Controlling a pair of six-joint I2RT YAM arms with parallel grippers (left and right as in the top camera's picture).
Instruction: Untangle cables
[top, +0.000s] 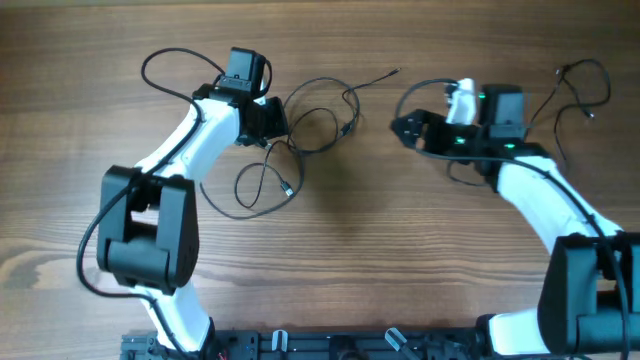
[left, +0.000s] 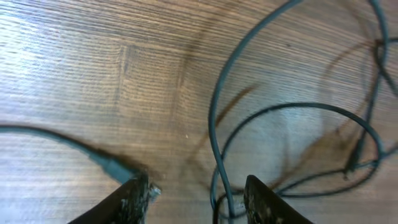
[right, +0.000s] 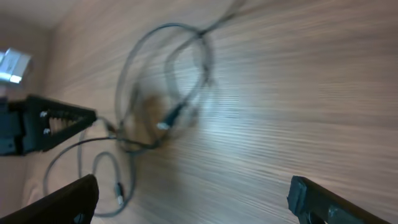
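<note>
The cables (top: 310, 125) lie in loose overlapping loops on the wooden table (top: 400, 250), left of centre and toward its far edge. One thin tail runs out toward the far edge and a small plug end (top: 288, 190) points back toward the middle.

The left gripper (left: 196, 182) sits right at the tangle. Its jaws stand part-way apart with nothing pinched, though a strand runs down between them close to one finger, and another plug end (left: 111, 167) lies against the other finger's tip. The right gripper (right: 193, 182) is spread wide and empty, just beside the loops on their right.

These cords look very light but springy – enough stiffness to hold a shape – so pulling one strand will likely drag the whole bundle across the smooth wood. They are thin enough to slip from a loose pinch (the jaws would need to close almost fully). The better holds, I judge, are a plug end or a free tail, not the crossings – while the other arm pins the rest.
</note>
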